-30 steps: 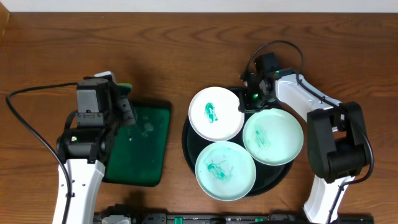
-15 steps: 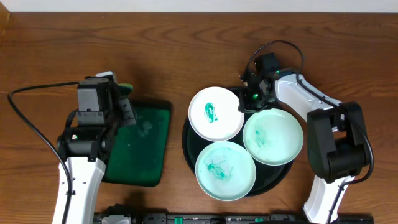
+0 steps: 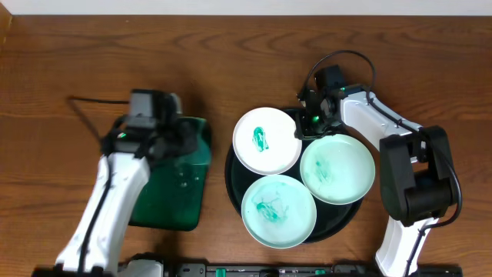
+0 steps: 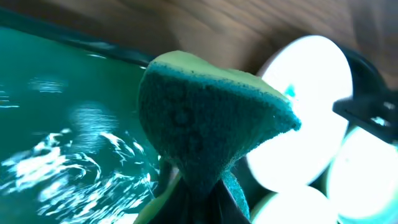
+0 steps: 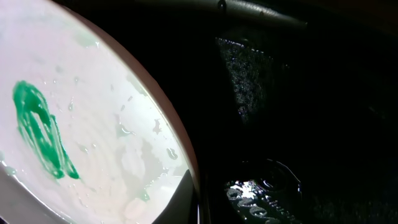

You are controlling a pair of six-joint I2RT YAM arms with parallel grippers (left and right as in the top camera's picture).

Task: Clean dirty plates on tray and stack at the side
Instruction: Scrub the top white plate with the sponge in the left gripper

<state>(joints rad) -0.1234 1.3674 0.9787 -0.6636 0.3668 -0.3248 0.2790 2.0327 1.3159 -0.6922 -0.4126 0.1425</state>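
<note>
Three white plates with turquoise smears lie on the round black tray (image 3: 231, 181): one at the upper left (image 3: 265, 150), one at the right (image 3: 337, 169), one at the front (image 3: 278, 209). My right gripper (image 3: 307, 128) is shut on the right rim of the upper-left plate (image 5: 93, 124), with the rim pinched between its fingers (image 5: 198, 202). My left gripper (image 3: 187, 137) is shut on a green sponge (image 4: 205, 118) and holds it over the right end of the green tray, left of the plates (image 4: 308, 93).
A rectangular green tray (image 3: 165, 196) with wet streaks (image 4: 62, 137) lies left of the black tray. Brown wood tabletop (image 3: 231, 61) surrounds both. The left arm's cable runs across the table at the far left.
My left arm has swung to the right with the sponge, from the green tray's left edge to its upper right corner. The right arm and the plates have not moved.
</note>
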